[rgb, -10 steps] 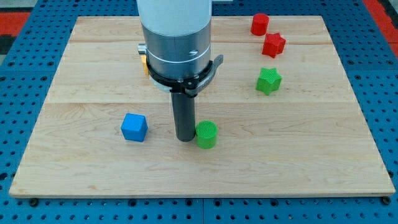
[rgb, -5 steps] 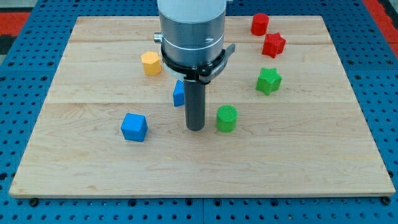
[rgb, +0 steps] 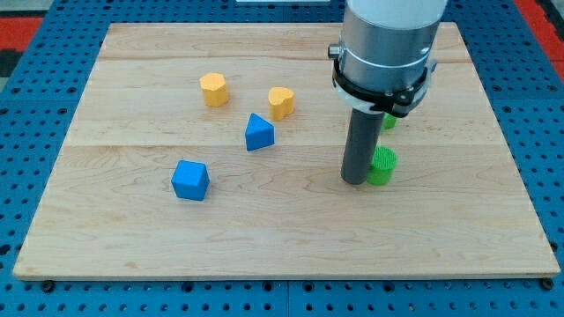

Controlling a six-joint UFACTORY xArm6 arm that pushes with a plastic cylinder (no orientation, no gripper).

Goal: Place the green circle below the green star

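The green circle [rgb: 382,166] is a ribbed green cylinder standing on the wooden board at the view's right of centre. My tip [rgb: 354,180] rests on the board touching the circle's left side. The green star [rgb: 389,121] is mostly hidden behind the arm's body; only a small green edge shows just above the circle.
A blue cube [rgb: 190,180] sits at the lower left. A blue triangular block [rgb: 258,132], a yellow heart [rgb: 281,102] and a yellow hexagon [rgb: 213,89] lie left of centre. The arm's body hides the board's [rgb: 115,246] upper right part.
My tip has slid to the view's right and slightly up, pushing the green circle with it to a spot under the green star. The arm now covers the red blocks.
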